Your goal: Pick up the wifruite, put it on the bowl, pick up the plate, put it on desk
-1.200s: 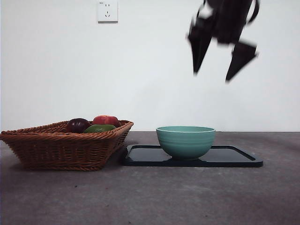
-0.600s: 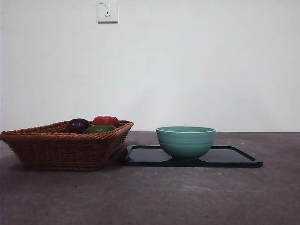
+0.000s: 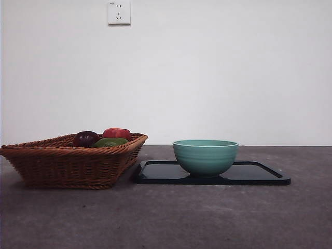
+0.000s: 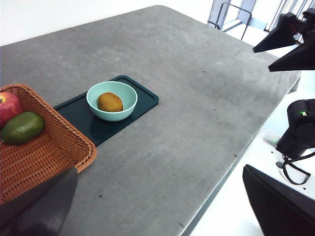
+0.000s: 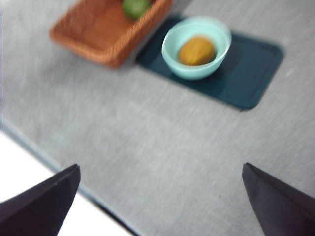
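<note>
- wifruite (image 4: 110, 102) already sits inside the bowl (image 4: 111, 100), resting at the bottom; right wrist view confirms it, fruit (image 5: 196, 51) in bowl (image 5: 197, 47). First half of the task looks done.
- bowl stands on the plate (image 3: 259, 176), a dark flat rectangular tray, near its middle in the front view; the right part of the tray is bare.
- plate lies on the desk (image 3: 171, 218), its long axis running left-right across the front view, its left end just beside the wicker basket (image 3: 67, 166).
- basket holds a dark purple fruit (image 3: 85, 138), a red fruit (image 3: 117, 133) and a green fruit (image 3: 110, 141); not task items.
- left gripper (image 4: 162, 206): jaws wide apart, holding nothing, high above the desk and well away from the plate.
- right gripper (image 5: 160, 199): jaws wide apart, empty, also high up; picture is blurred. It also shows in the left wrist view as a dark tip at the far desk corner (image 4: 285, 42).
- neither gripper appears in the front view, so both are clear of the work zone.
- key relation for the next step: the plate's bare right end is the open grab point, since the basket crowds the left end.
- judgement: which arm is nearer cannot be told for sure; the right gripper faces the plate more squarely, with the bare end on its side.
- risk: lifting the plate by one end could tip the bowl and fruit.
</note>
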Robot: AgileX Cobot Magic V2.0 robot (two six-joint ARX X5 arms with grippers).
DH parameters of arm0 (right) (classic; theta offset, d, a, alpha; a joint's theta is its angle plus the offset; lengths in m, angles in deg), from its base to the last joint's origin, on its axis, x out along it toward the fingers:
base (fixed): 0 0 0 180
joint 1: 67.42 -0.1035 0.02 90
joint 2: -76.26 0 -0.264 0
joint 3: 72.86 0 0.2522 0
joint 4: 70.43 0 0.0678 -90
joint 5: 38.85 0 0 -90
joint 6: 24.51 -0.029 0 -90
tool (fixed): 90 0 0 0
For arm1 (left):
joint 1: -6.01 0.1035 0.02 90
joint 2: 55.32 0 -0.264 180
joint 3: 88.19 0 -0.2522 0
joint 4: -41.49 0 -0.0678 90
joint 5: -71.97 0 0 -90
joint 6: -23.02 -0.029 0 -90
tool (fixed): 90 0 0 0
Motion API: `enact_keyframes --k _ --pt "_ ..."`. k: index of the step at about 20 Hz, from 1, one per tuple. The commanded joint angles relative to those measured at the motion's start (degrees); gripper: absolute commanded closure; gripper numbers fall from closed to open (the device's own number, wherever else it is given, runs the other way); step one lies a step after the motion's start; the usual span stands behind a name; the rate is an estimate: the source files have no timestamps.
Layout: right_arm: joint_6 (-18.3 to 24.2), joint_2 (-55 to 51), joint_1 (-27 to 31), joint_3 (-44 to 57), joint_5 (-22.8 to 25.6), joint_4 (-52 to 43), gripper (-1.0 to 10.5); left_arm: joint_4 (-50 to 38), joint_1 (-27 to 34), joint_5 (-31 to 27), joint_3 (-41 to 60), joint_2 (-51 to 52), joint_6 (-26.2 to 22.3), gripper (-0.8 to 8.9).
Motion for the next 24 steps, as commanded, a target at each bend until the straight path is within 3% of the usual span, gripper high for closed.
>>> enact_keyframes --k 1,12,17,24 --pt "-3.7 -3.1 -0.3 0.0 2.0 -0.9 4.2 -0.8 -0.6 -0.1 -0.5 -0.2 1.7 2.53" --pt "-5.0 -5.1 -0.3 0.0 2.1 -0.7 4.2 -6.8 -0.6 -0.3 -0.7 -7.9 6.0 2.6" --pt "-5.0 -5.1 -0.3 0.0 2.0 -0.6 4.2 -10.5 -0.1 -0.3 -2.5 -18.1 7.5 2.6" --pt "-5.0 -5.1 -0.3 0.0 1.9 -0.6 4.2 -10.4 4.3 -0.2 -14.2 -38.1 8.7 2.6"
